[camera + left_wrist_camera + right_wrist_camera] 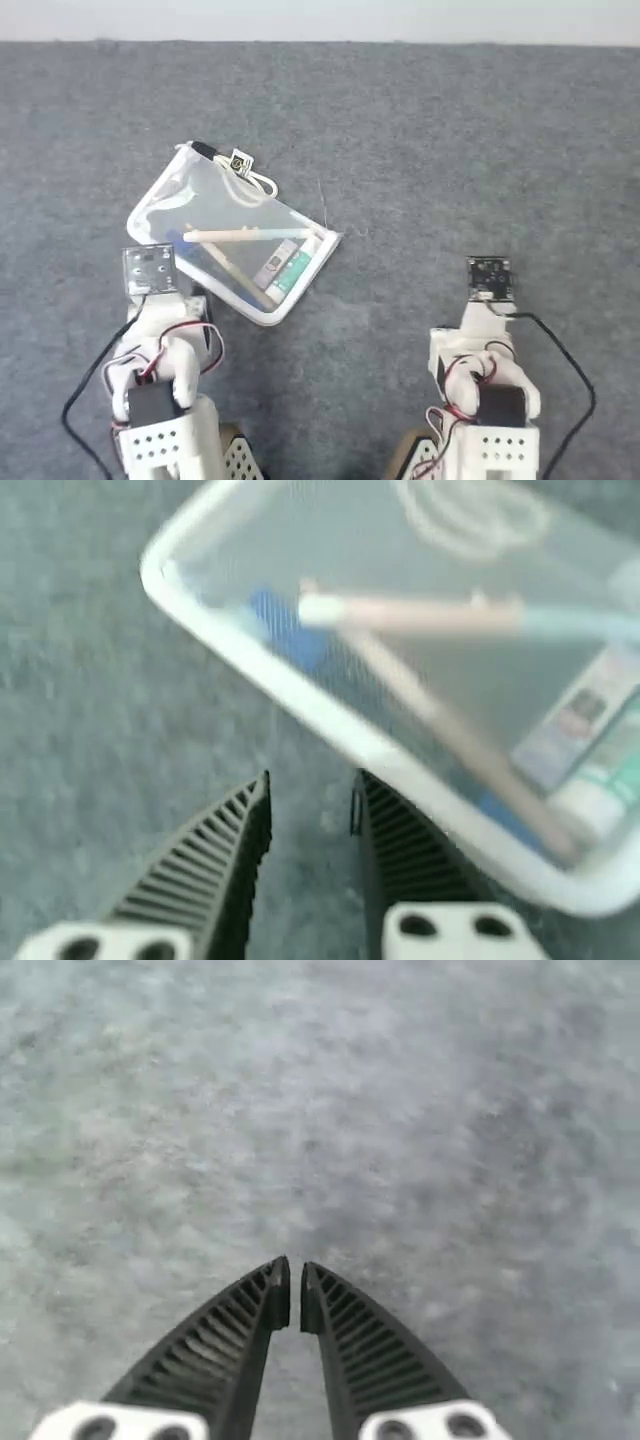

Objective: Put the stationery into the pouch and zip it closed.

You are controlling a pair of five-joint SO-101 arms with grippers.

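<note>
Pouch (205, 200) — clear, lying flat on the grey surface (450, 150) just ahead of the left arm; stationery (250, 234) already inside by my reading, so zipping remains. To do it well I would pin one end of the white edge (300, 695) with one arm and draw the slider along slowly with the other; where the slider sits I cannot tell. Left gripper (310, 783): fingers parted a little, nothing between them, just short of the pouch. Right gripper (294, 1272): fingers all but closed, empty — over bare surface, well apart from the pouch.
</note>
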